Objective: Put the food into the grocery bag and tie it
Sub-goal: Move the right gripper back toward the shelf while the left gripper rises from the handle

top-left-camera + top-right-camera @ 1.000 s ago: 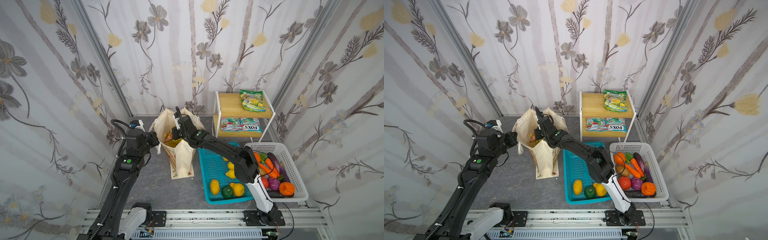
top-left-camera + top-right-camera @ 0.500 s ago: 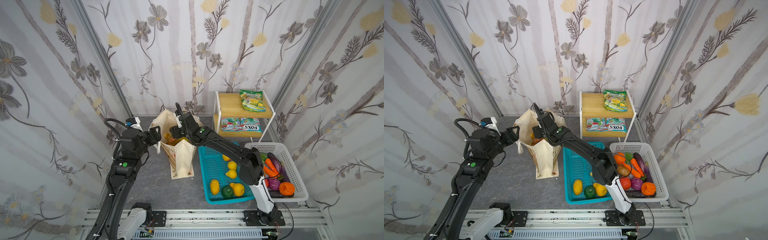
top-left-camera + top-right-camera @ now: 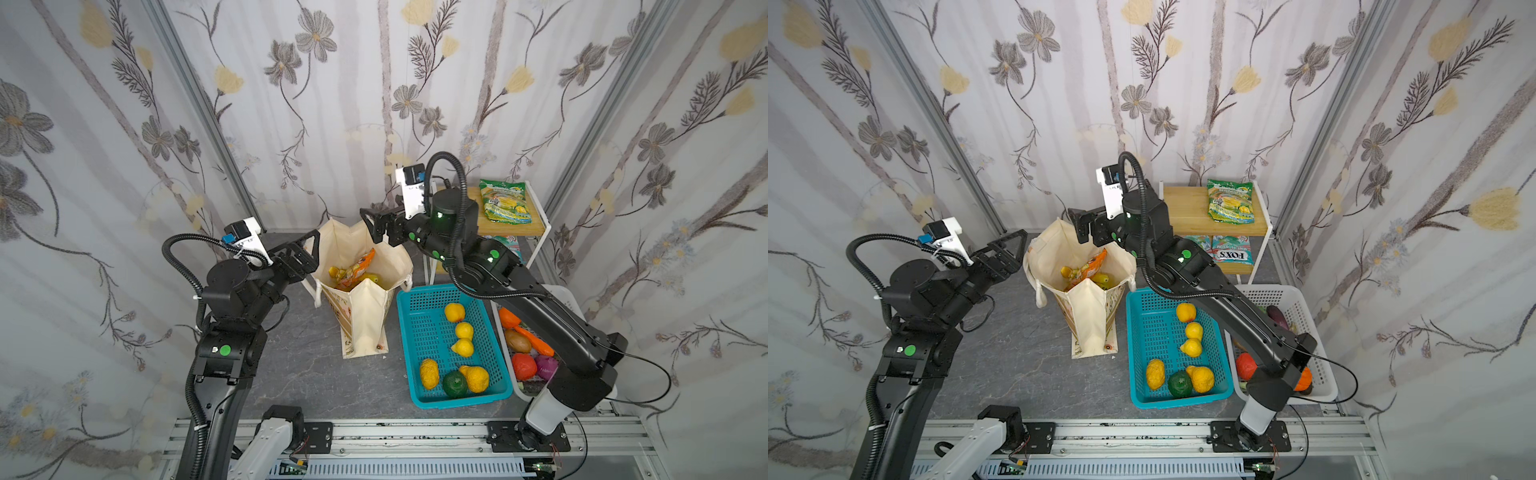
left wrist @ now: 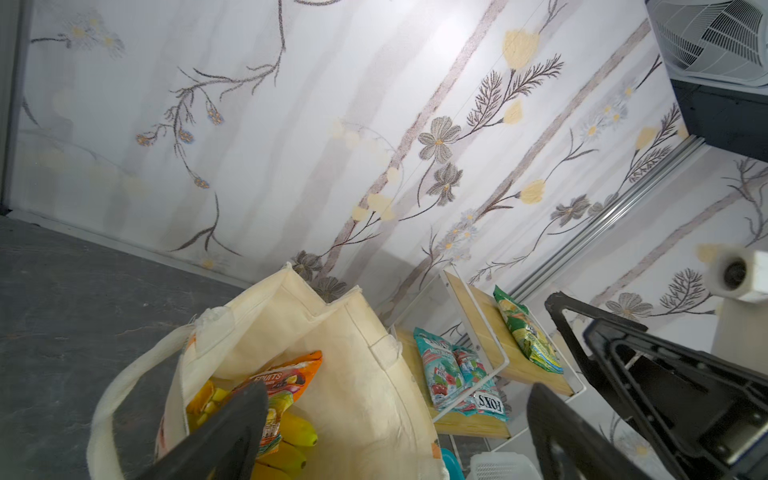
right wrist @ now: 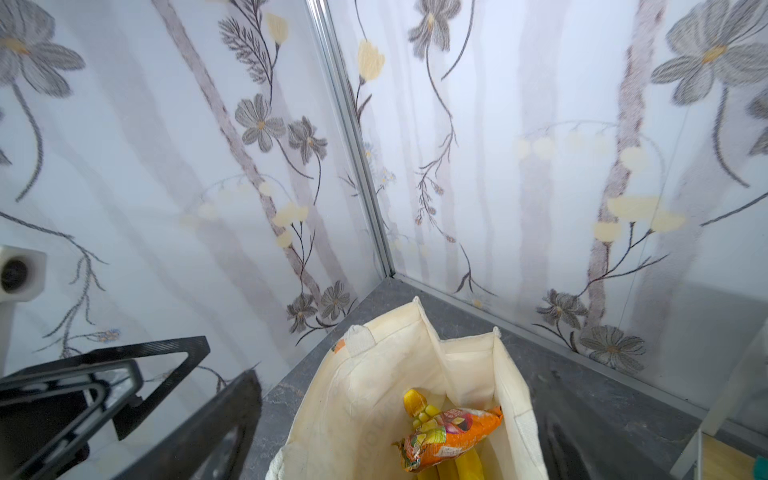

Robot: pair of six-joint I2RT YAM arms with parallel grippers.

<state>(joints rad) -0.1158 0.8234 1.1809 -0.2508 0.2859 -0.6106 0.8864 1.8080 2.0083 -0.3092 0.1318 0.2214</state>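
Packing stage, seemingly unfinished. Left gripper (image 3: 312,251) and right gripper (image 3: 371,226) both spread wide and empty, flanking the mouth of the grocery bag (image 3: 365,316) standing on the surface; banana bunch (image 3: 336,272) and orange-red packet (image 3: 360,266) inside. Next, probably: fetch green packet (image 3: 1231,201) from shelf (image 3: 1183,216), pinch by an edge, drop in before tying

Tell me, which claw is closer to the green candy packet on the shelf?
Right. The right claw sits over the tote bag's edge nearest the shelf; the left claw is at the bag's opposite side, farther from the green candy packet.
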